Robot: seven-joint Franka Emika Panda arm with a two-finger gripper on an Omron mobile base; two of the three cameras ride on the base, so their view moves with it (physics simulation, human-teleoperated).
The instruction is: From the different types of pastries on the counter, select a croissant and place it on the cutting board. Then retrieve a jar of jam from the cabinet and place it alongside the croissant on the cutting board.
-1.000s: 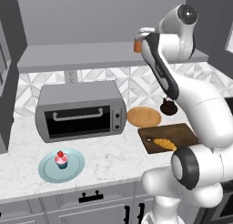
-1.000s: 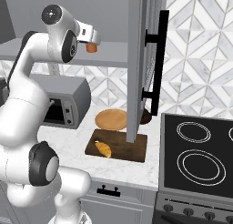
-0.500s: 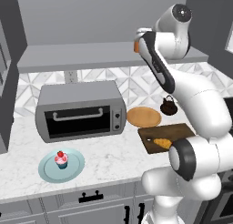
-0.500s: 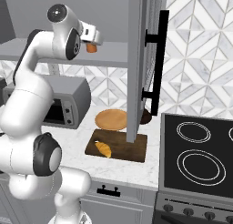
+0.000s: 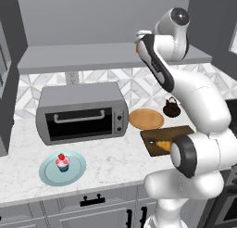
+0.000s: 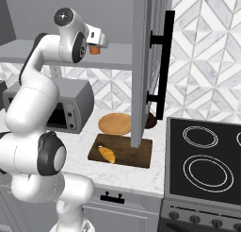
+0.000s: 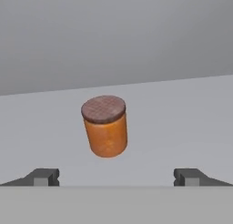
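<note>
Claw [image 7: 116, 176] wide open, empty; jam jar [image 7: 105, 126] stands upright on cabinet shelf [image 7: 182, 118], straight ahead, centred btwn fingers, not yet reached.

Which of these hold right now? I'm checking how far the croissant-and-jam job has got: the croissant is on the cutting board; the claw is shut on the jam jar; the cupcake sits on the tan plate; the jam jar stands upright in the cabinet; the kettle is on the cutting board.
1. The croissant lies on the cutting board. True.
2. The claw is shut on the jam jar. False: it is open, the jar ahead of its fingertips, untouched.
3. The cupcake sits on the tan plate. False: it sits on the light-blue plate.
4. The jam jar stands upright in the cabinet. True.
5. The kettle is on the cutting board. False: it stands on the counter behind it.
</note>
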